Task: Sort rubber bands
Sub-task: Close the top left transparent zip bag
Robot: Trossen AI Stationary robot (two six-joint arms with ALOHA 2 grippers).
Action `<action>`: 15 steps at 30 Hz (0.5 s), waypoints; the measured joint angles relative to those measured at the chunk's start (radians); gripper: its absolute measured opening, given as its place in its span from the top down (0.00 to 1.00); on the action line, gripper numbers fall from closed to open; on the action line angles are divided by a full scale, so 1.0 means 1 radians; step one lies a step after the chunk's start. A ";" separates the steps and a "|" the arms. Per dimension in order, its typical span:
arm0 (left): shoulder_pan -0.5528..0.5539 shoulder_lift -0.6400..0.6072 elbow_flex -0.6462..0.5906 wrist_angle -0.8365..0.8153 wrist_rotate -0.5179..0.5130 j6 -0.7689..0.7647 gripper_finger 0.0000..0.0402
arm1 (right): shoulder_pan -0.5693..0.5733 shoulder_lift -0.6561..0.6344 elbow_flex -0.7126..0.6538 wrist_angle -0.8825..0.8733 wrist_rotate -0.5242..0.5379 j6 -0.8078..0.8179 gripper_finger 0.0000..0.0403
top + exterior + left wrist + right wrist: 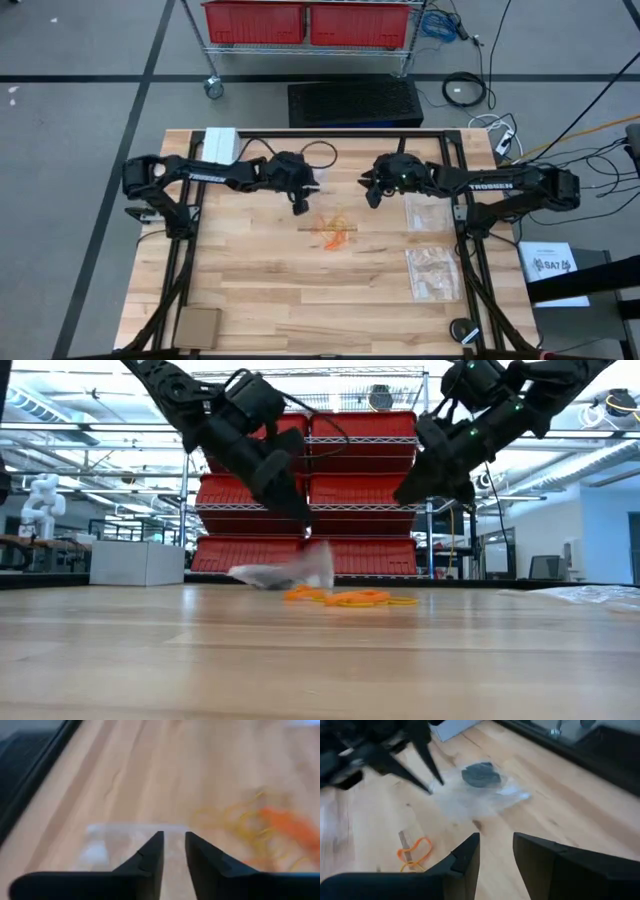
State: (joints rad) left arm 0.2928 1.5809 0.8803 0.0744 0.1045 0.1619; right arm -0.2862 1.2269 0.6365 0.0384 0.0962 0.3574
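A loose heap of orange and pale rubber bands (335, 232) (350, 598) (265, 825) lies on the wooden table near its middle. Just left of and beyond the heap is a clear zip bag (480, 785) (290, 570). It shows blurred, right under my left gripper (300, 207) (173, 840). That gripper is open with nothing between its fingers. Whether the bag rests flat on the table, I cannot tell. My right gripper (372, 197) (496, 842) hangs open above the table, right of the bag and beyond the heap.
Two more clear zip bags (428, 213) (435, 272) lie flat at the table's right side. A white box (220, 143) stands at the far left corner and a brown pad (197, 325) lies at the near left. Black frame rails (180, 260) run along the table's edges.
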 joint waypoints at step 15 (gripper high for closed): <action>0.104 -0.058 -0.044 0.139 0.329 -0.072 0.63 | 0.007 0.369 0.001 0.438 -0.011 0.321 0.48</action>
State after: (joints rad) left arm 0.3963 1.5228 0.8367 0.2130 0.4336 0.0903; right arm -0.2794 1.5962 0.6371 0.4763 0.0851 0.6781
